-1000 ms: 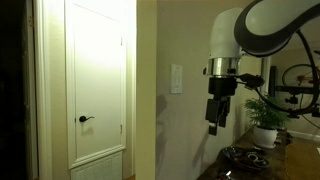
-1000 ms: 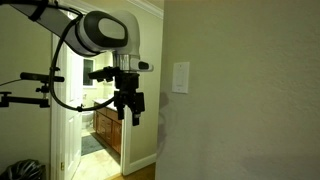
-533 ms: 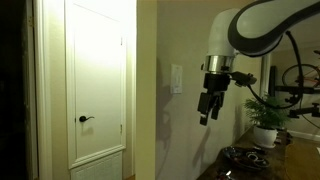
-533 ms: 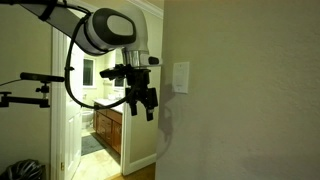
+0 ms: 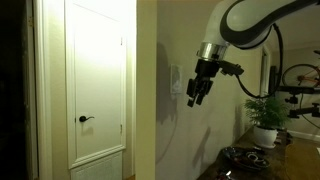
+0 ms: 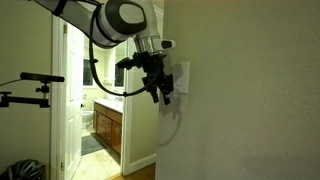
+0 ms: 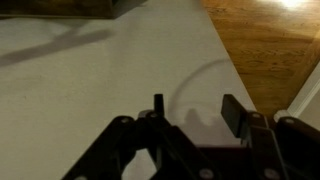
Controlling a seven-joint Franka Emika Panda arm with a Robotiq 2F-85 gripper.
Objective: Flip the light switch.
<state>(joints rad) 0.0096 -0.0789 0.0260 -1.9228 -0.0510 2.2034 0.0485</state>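
The light switch point(image 5: 176, 78) is a small white upright plate on the beige wall, seen in both exterior views point(image 6: 183, 72). My gripper point(image 5: 196, 94) hangs tilted from the white arm, right next to the plate at its height. I cannot tell whether it touches the plate. In the wrist view the gripper point(image 7: 195, 108) is open and empty, its two dark fingers point(image 7: 233, 112) spread in front of bare wall. The switch does not show there.
A white door with a black lever handle point(image 5: 85, 119) stands beyond the wall corner. A potted plant point(image 5: 265, 118) and dark items point(image 5: 245, 158) sit on a surface at the lower right. An open doorway shows wooden cabinets point(image 6: 105, 132). Wooden floor point(image 7: 265, 40) shows past the wall.
The gripper has risen and swung toward the wall, from hanging below and beside the switch to being level with it and just beside it.
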